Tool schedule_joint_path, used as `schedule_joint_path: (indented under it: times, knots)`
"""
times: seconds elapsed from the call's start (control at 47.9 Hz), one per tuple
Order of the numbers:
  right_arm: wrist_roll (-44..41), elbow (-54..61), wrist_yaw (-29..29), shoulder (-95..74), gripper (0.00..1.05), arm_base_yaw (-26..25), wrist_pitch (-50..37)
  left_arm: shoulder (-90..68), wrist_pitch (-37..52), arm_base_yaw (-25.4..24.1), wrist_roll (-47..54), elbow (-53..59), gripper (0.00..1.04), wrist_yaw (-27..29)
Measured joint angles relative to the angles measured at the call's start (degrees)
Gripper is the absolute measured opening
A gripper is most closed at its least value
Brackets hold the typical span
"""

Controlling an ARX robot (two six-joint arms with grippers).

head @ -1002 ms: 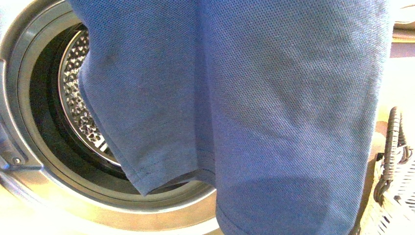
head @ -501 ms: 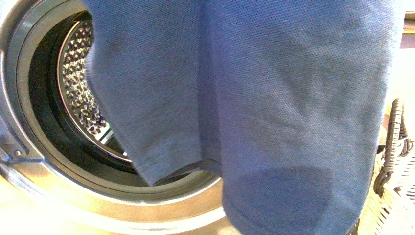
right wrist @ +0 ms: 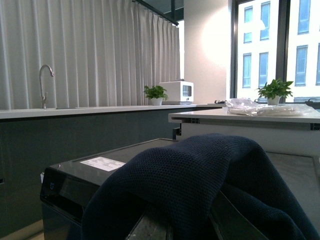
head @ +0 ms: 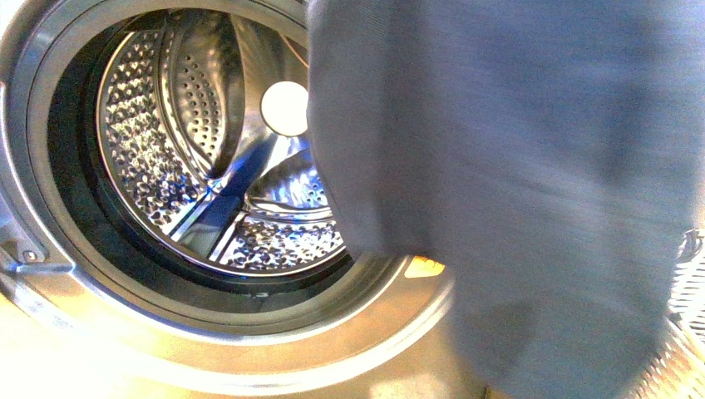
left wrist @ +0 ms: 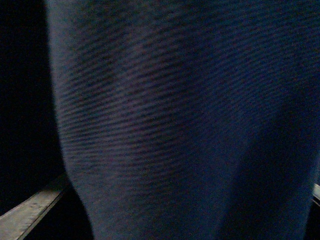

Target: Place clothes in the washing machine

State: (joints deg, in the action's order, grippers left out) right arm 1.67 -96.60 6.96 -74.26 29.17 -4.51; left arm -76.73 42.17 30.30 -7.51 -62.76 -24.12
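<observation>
**Spotter:** What are you seeing, starting from the left?

**Operator:** I'm looking at the washing machine (head: pixel 249 349) with its porthole standing open. The dark rubber ring (head: pixel 71 191) is framing the mouth. The perforated steel drum (head: pixel 166 125) is showing bare metal, with nothing lying in it that I can make out.

**Spotter:** And the clothes?

**Operator:** The blue mesh-knit garment (head: pixel 515 183) is hanging in front of the right half of the opening, blurred. It's looking to me as if it's outside the drum. Its lower edge is brushing past the yellow sticker (head: pixel 424 268) on the rim. At the far right edge a sliver of the white woven basket (head: pixel 686 291) is peeking out.

**Spotter:** Which arm is holding it?

**Operator:** I'm not able to say. Cloth is filling the left wrist camera, so I'm seeing only parts of the left gripper. On the right wrist camera the navy fabric is draping over the right gripper and hiding its fingers, so I can't tell whether they're pinching or spread.

**Spotter:** How is it going to handle?

**Operator:** I'm judging it light, limp and a little slippery. It's folding under its own weight and will be trailing below any hold. I'm favouring a pinch on a bunched fold or the stitched hem rather than a single flat layer. I'm also expecting the loose bottom to be snagging on the ring unless it's gathered first.
</observation>
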Motion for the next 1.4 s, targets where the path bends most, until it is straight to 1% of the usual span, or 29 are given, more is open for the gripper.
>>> schedule_joint_path:
  times: [0.146, 0.251, 0.397, 0.439, 0.564, 0.752, 0.898, 1.086, 1.232, 1.399]
  knots:
    - [0.0, 0.0, 0.0, 0.0, 0.06, 0.0, 0.0, -1.9, 2.4, 4.4, 0.0, -0.9, 0.98, -0.2]
    - [0.0, -0.1, 0.0, 0.0, 0.06, 0.0, 0.0, -3.5, 3.5, 7.6, 0.0, -2.1, 0.98, -1.5]
    - [0.0, -0.1, 0.0, 0.0, 0.06, 0.0, 0.0, -5.7, 3.4, 9.8, 0.8, -4.9, 0.98, 0.9]
    - [0.0, -0.1, 0.0, 0.0, 0.06, 0.0, 0.0, -6.6, 3.3, 10.1, 1.3, -5.8, 0.98, 2.7]
    - [0.0, -0.2, 0.0, 0.0, 0.06, 0.0, 0.0, -10.1, 4.8, 10.6, 1.5, -9.5, 0.98, 11.9]
    - [0.0, -0.2, 0.0, 0.0, 0.06, 0.0, 0.0, -12.2, 7.2, 11.1, 1.0, -11.8, 0.98, 19.8]
    - [0.0, -0.3, 0.0, 0.0, 0.06, 0.0, 0.0, -13.1, 8.2, 12.4, 1.0, -12.7, 0.98, 23.6]
    - [0.0, -0.3, -0.3, 0.0, 0.06, 0.0, 0.0, -14.3, 7.8, 14.8, 1.5, -13.5, 0.98, 25.0]
    - [0.0, -0.3, -0.5, 0.0, 0.06, -0.2, 0.0, -15.2, 4.2, 16.5, 2.9, -14.8, 0.98, 27.0]
    - [0.0, -0.3, -0.7, 0.0, 0.06, -0.2, 0.0, -16.3, -1.2, 17.1, 6.3, -16.8, 0.98, 32.7]
